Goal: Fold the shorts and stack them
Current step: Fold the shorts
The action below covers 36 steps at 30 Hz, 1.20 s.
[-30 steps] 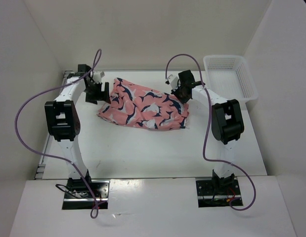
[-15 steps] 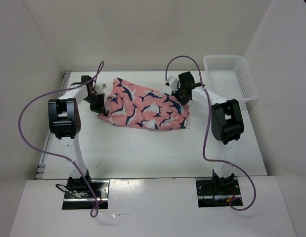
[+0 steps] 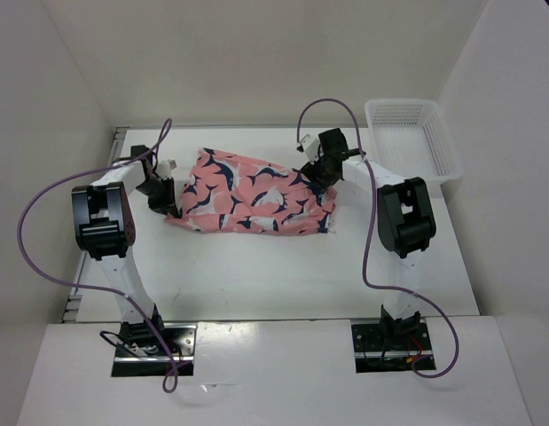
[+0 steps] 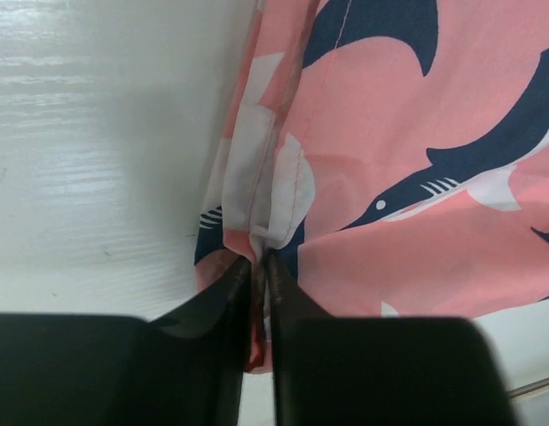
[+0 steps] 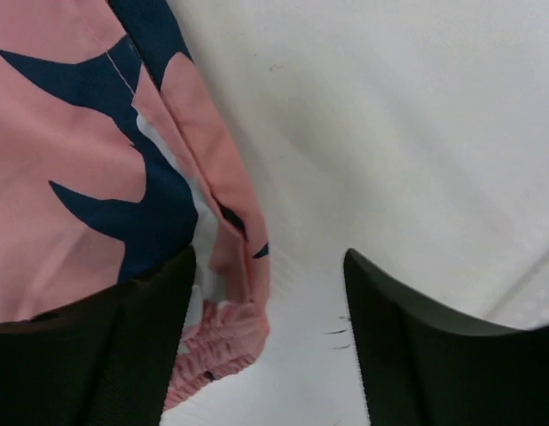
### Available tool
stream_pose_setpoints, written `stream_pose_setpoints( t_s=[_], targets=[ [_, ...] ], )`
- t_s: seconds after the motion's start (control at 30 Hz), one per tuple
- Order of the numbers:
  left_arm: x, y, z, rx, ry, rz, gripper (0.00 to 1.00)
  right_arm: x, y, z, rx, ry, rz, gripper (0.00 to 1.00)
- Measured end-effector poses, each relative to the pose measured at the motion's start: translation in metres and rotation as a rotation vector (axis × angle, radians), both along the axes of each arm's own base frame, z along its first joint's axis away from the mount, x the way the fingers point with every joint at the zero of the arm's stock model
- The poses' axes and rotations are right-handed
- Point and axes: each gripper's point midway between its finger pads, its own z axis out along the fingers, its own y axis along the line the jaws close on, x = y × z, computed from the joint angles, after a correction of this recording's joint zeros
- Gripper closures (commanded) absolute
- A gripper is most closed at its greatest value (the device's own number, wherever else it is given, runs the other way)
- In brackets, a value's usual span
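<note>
As the left hand [image 4: 256, 259] pinches the shorts [image 3: 252, 191], they stretch left-right.

The shorts [image 4: 407, 204] overrun both wrist views' edges.

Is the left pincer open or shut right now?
Shut: the left pincer pinches the hem of the salmon-pink whale-print fabric shorts.

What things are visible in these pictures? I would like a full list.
shorts: one, salmon-pink with navy-and-white print, on the table between the grippers
basket: one, white, perforated, table's far right corner
table: one, white, under everything
cables: two, purple, along the arms
arms: two, white and black, bases at near edge
left gripper: one, black, shut on the shorts' left edge
right gripper: one, black, open at the shorts' right edge
</note>
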Motion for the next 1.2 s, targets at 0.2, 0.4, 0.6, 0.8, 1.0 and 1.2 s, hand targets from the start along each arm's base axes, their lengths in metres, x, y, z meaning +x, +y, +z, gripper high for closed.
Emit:
stream_pose_setpoints(
  t_s=[0.2,0.4,0.6,0.8,1.0,1.2],
  targets=[
    [-0.001,-0.003,0.001,-0.012,0.002,-0.005,0.66,0.01,0.01,0.026,0.092,-0.043,-0.07,0.1],
    [-0.005,-0.004,0.011,-0.016,-0.01,-0.007,0.57,-0.03,0.021,0.083,0.33,-0.069,-0.204,0.16],
    [-0.004,0.001,0.019,0.018,-0.036,0.0,0.57,-0.1,0.04,0.051,0.574,0.161,-0.378,0.18],
    [-0.014,0.006,0.011,0.056,-0.019,0.009,0.49,-0.133,0.03,-0.011,0.57,0.335,-0.654,0.19],
    [-0.022,0.006,0.002,0.06,0.002,0.01,0.47,-0.136,0.027,-0.02,0.611,0.357,-0.778,0.22],
    [-0.025,0.007,-0.002,0.065,0.009,0.012,0.68,-0.146,0.025,-0.032,0.63,0.369,-0.843,0.27]
  ],
)
